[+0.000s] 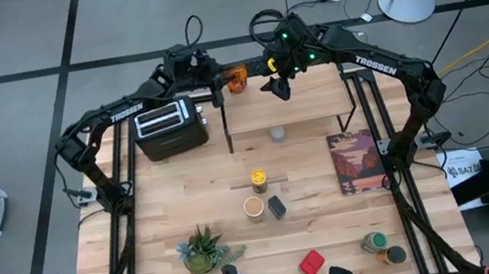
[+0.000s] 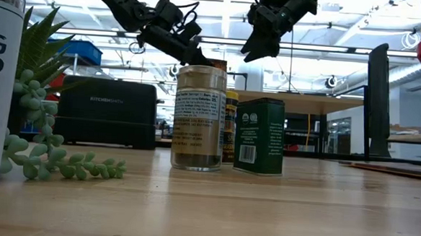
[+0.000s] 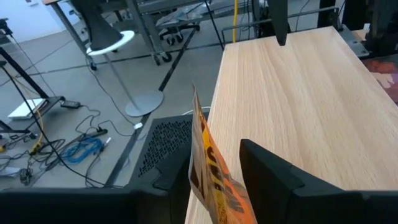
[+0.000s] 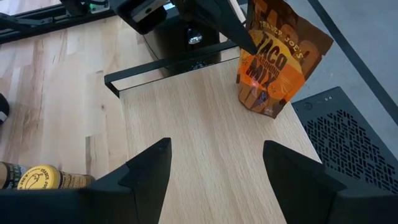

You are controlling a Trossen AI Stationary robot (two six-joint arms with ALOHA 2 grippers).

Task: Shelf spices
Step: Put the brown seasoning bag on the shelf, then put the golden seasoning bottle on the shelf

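An orange seasoning packet [image 4: 273,59] stands upright on its bottom edge at the far left corner of the shelf's light plank [image 4: 205,124]. My left gripper [image 3: 212,158] is open. Its two fingers stand level on either side of the packet [image 3: 208,162], which shows edge-on between them. My right gripper [image 4: 214,146] hangs open above the middle of the plank [image 1: 308,102] with nothing between its fingers. On the tabletop before the shelf stand a yellow-lidded jar [image 1: 258,176], a tan-lidded jar [image 1: 254,206], a dark square tin [image 1: 277,206] and a red tin [image 1: 312,263]. My left gripper has a finger [image 4: 231,30] close to the packet's upper corner [image 4: 254,25]. I cannot tell whether it touches the packet. The packet stands on the plank by itself.
A black toaster [image 1: 169,129] stands left of the shelf. A grey-capped shaker [image 1: 278,134] sits at the shelf's near edge. A picture book [image 1: 357,160] lies to the right, a potted plant [image 1: 205,249] is near left, and two more jars [image 1: 380,243] stand near right.
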